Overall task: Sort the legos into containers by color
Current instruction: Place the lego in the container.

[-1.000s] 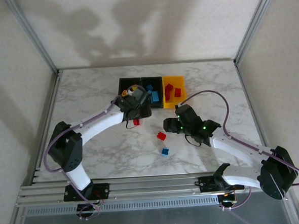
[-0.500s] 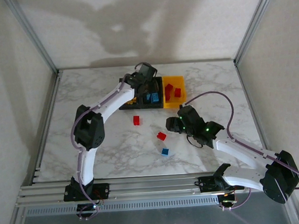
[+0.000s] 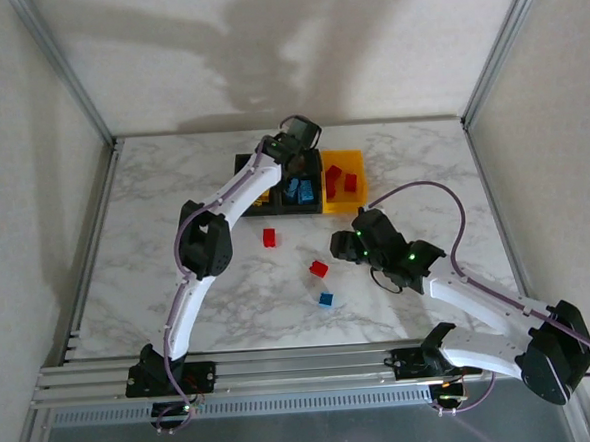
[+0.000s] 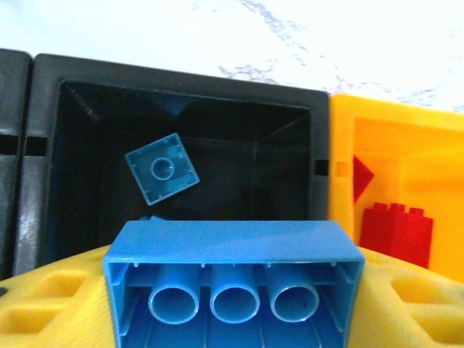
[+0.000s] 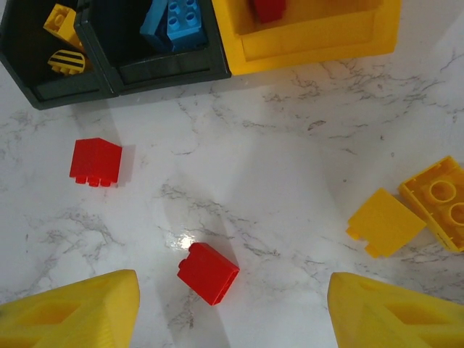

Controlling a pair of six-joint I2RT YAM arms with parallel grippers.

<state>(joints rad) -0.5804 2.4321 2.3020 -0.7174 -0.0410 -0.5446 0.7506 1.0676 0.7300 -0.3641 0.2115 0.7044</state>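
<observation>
So we've got the left gripper [image 4: 233, 293] clamped on a blue brick [image 4: 233, 246], hanging right over the middle black bin [image 4: 181, 80], and a smaller blue piece [image 4: 161, 167] lies inside it. Next door, the yellow bin [image 4: 406, 127] holds a red brick [image 4: 395, 232]. Our right gripper [image 5: 232, 319] has its fingers apart with nothing between them, over the table [image 5: 290, 145]. Under it we see a loose red lego [image 5: 96, 161], another red one [image 5: 208, 272] and two yellow legos [image 5: 384, 223] side by side at the right.
</observation>
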